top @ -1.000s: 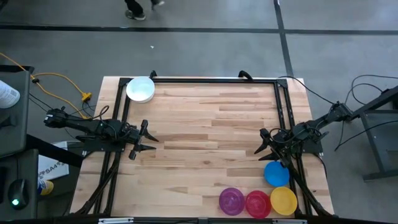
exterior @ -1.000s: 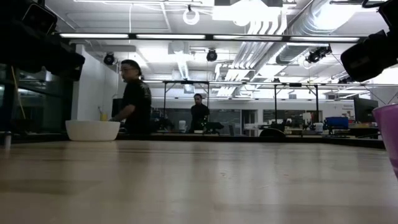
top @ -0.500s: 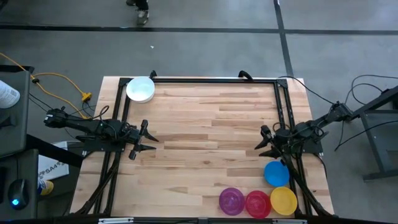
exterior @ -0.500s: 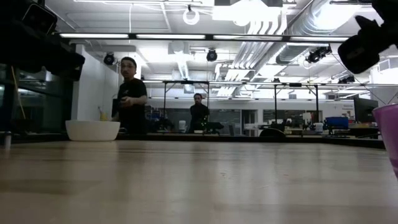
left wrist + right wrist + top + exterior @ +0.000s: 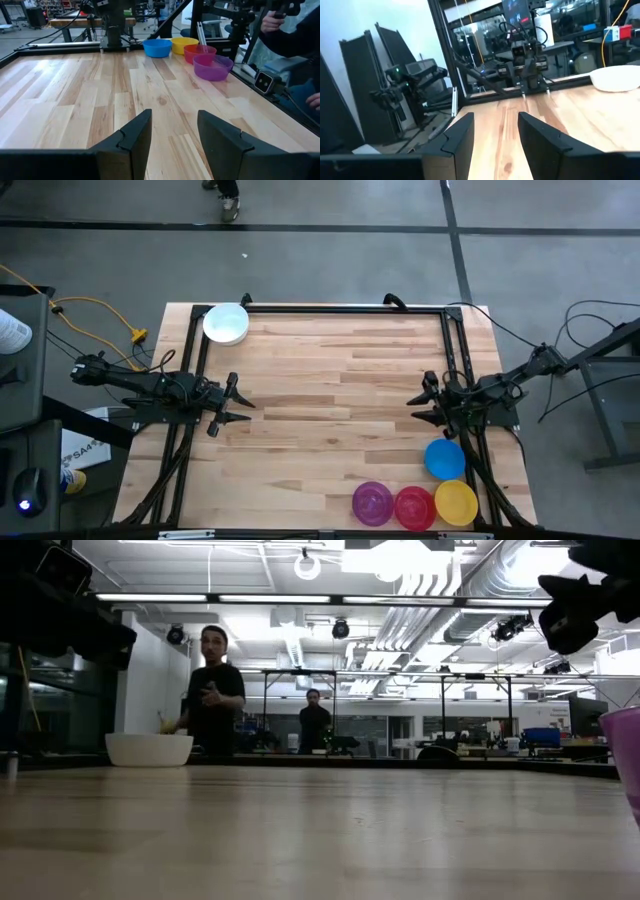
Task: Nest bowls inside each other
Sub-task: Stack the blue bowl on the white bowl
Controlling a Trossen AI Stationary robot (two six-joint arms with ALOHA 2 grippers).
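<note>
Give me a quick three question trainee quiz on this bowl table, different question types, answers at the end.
1. True or false: the white round plastic bowl sits apart from the others, at a far corner.
2. Which bowl lies nearest the right gripper? A purple round plastic bowl B blue round plastic bowl C yellow round plastic bowl
3. Fill in: the left gripper holds ____.
Key: 1 true; 2 B; 3 nothing, it is open.

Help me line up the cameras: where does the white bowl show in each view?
High view: white bowl at the table's far left corner.
Low view: left, on the far table edge.
Left wrist view: not in it.
Right wrist view: right edge.
Shared landmark: black frame rail beside it.
</note>
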